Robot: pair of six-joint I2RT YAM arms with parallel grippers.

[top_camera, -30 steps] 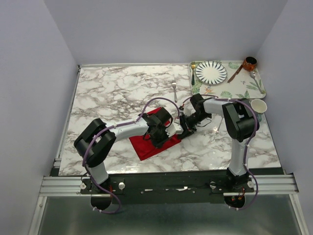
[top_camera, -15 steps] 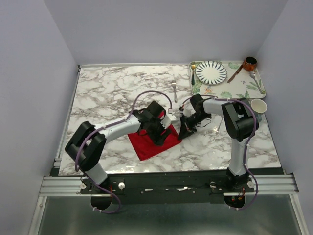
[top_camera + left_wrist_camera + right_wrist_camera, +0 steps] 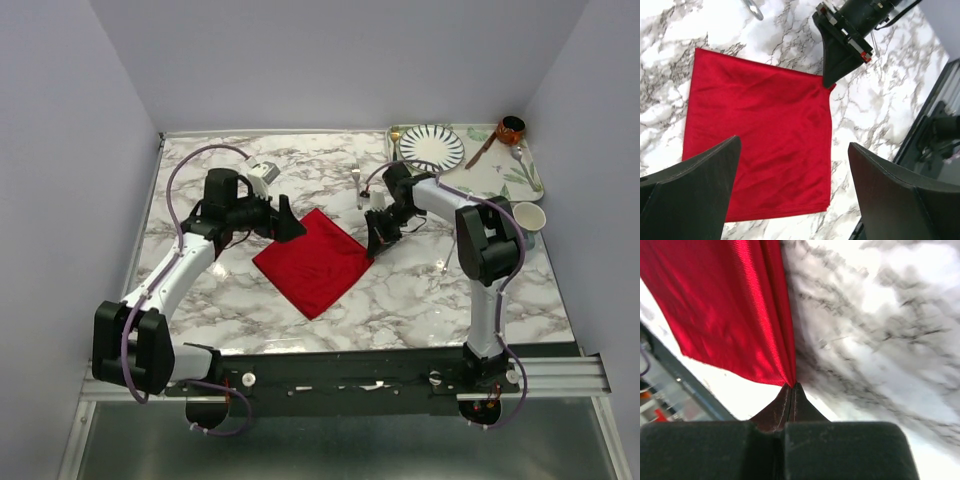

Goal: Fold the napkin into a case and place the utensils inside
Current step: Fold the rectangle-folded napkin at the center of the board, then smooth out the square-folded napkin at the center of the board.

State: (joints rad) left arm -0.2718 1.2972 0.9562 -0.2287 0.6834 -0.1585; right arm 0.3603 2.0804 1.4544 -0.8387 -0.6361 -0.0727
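As its own wrist view shows, the right gripper (image 3: 791,386) pinches the napkin (image 3: 730,305); left gripper (image 3: 792,145) spread.

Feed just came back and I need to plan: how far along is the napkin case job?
Done: the napkin lies flat as a square. In hand: the right gripper is shut on its corner; the left gripper hangs open, holding nothing. Left: fold a narrow case, then load the fork, lying on the table near the tray.
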